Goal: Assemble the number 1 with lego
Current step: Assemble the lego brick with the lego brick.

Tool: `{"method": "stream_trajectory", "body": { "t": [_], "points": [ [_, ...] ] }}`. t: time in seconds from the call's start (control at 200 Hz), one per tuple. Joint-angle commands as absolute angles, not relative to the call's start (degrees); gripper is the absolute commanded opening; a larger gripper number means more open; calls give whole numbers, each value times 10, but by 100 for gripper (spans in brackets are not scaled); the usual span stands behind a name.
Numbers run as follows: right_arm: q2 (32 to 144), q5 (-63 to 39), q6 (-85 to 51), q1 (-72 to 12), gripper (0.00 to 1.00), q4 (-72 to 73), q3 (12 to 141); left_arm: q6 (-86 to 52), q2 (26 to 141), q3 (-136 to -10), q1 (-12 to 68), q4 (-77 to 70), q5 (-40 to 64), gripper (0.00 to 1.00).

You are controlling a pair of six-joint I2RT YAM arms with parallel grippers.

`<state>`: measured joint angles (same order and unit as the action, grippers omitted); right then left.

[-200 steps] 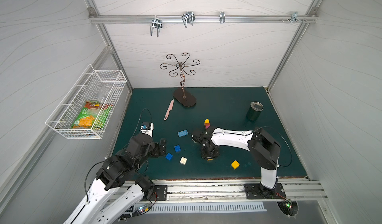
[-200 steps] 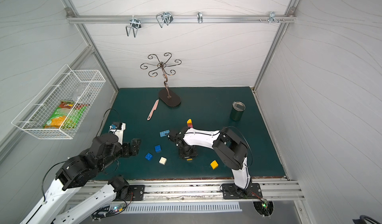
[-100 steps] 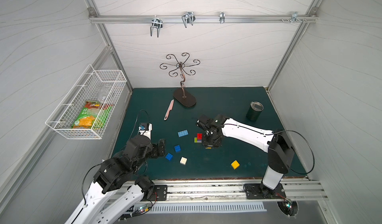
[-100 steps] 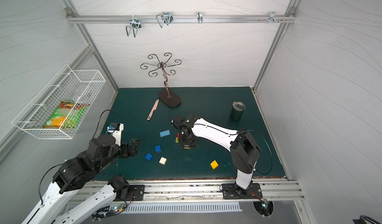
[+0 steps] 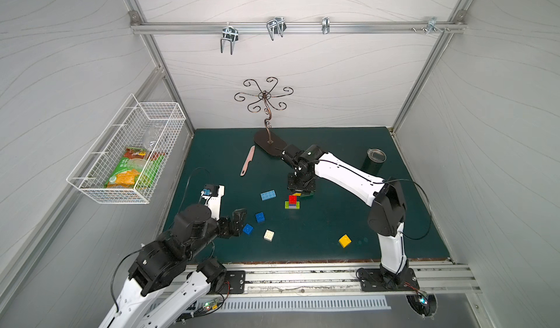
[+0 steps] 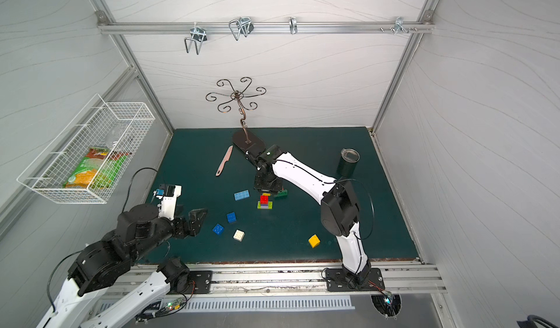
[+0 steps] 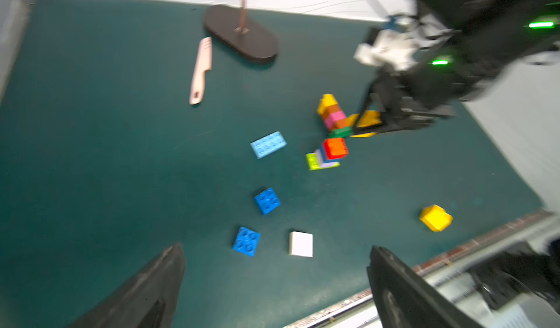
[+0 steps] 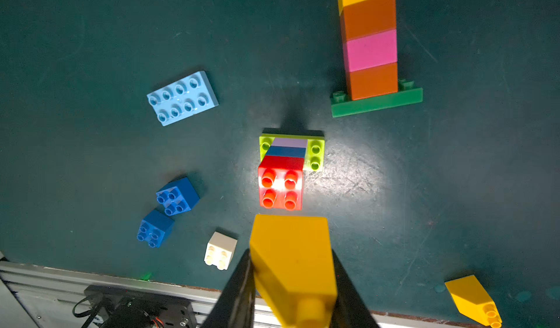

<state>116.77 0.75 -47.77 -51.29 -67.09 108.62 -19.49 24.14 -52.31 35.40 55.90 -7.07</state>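
Placement looks in hand: right fingers (image 8: 239,293) pinch a yellow plastic lego brick (image 8: 292,266), likely needing alignment over the red-topped brick stack (image 8: 280,187) just beyond their tips; left fingers (image 7: 145,290) gape, empty.

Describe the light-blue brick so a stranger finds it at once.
On the dark green mat, look between the pink knife and the short stack topped in red. The light-blue brick lies there alone; it is the only loose brick with eight studs.

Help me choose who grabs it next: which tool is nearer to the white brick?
Left. The left tool, open, sits close to the white brick, with one blue brick between. The right tool, shut on a yellow brick, is farther, beyond the red-topped stack.
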Motion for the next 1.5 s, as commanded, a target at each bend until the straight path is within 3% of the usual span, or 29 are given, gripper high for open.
{"method": "stream_trajectory", "body": {
  "t": [0.0, 0.18, 1.491],
  "points": [
    [1191, -1, -466, -513, 14, -710, 1113, -163, 207, -522, 365, 500, 22, 99],
    [1222, -8, -467, -513, 14, -714, 1136, -164, 204, -522, 398, 505, 9, 99],
    [1301, -12, -453, -504, 13, -711, 1125, -167, 206, -520, 398, 511, -26, 99]
  ]
}}
